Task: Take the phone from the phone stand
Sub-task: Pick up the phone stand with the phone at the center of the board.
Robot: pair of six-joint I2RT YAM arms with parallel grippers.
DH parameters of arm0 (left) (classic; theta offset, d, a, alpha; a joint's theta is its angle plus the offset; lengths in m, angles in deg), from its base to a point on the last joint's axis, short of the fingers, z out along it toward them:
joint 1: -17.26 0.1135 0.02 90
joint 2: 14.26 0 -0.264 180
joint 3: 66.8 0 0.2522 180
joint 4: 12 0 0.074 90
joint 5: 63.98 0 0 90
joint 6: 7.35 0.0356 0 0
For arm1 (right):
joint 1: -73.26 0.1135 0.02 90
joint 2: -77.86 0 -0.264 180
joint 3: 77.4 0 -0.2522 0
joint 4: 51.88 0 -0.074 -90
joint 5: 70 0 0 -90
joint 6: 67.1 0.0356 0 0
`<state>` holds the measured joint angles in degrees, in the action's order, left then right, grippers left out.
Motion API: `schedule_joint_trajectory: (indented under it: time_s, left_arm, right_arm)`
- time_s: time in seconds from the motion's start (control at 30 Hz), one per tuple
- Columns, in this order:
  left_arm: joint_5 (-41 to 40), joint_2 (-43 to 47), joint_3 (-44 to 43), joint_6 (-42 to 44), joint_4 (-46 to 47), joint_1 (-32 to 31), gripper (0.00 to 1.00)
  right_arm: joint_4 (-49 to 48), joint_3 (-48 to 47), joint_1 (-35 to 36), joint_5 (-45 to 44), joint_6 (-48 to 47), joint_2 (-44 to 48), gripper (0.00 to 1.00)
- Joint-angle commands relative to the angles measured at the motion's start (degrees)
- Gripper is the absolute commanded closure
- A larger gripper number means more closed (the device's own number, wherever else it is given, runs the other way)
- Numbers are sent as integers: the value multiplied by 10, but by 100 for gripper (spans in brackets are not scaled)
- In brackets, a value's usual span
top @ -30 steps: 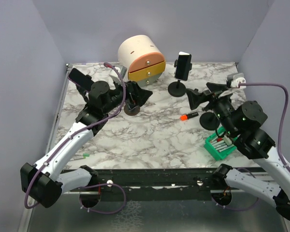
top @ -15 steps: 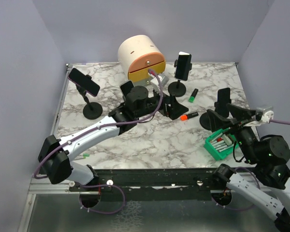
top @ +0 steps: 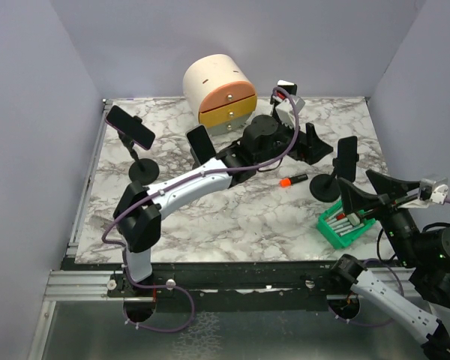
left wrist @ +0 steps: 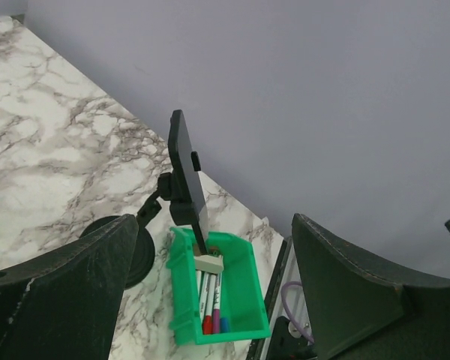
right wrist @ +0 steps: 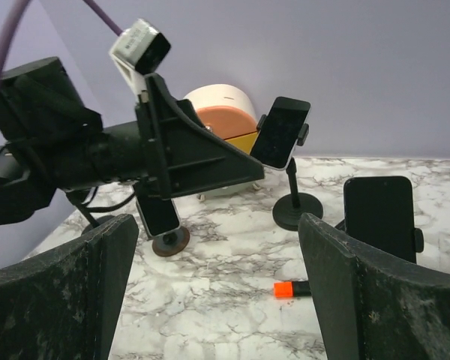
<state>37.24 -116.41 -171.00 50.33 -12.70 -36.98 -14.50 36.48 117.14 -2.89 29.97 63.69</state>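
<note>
Phone [left wrist: 186, 176] stood upright, clipped in its stand [left wrist: 154, 210] at the table's [top: 232, 214] right side, just beside the green bin [left wrist: 236, 304] | left gripper [left wrist: 214, 220] spread wide, empty, apart from phone, which showed between its fingers | right gripper [right wrist: 217, 217] spread wide, empty | stand base partly behind left finger; back phone [top: 286, 85] mostly hidden by left arm.

- Bright, even overhead light; the marble counter [top: 210, 217] shows no glare.
- Shadows are faint, close under objects.
- Overhead view sharp edge to edge.
- In both wrist views the near fingers [left wrist: 60, 300] look dark and slightly soft; backgrounds are crisp.
</note>
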Motion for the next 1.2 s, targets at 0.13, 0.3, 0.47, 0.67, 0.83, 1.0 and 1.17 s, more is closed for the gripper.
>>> schedule_joint_trajectory:
  time_s: [0.13, 0.3, 0.47, 0.67, 0.83, 1.0, 1.17]
  left_arm:
    - [23, -98, -119, 7, -48, -20, 15]
    - [28, -137, -161, 11, -58, -24, 15]
    - [28, -182, -219, 22, -91, -25, 15]
    - [7, -227, -291, 27, -136, -25, 15]
    - [-1, -252, -327, 17, -165, -25, 15]
    - [2, -267, -342, -4, -173, -23, 17]
    - [18, -280, -357, -34, -170, -20, 20]
  right_arm:
    - [65, -41, 0, -14, 5, 27, 7]
    - [78, -54, 0, -15, 5, 26, 7]
    - [82, -59, 0, -15, 10, 24, 7]
    - [87, -64, 0, -15, 17, 19, 7]
    - [88, -65, 0, -17, 21, 15, 7]
    - [91, -65, 0, -22, 24, 14, 7]
    - [91, -63, 0, -25, 29, 15, 7]
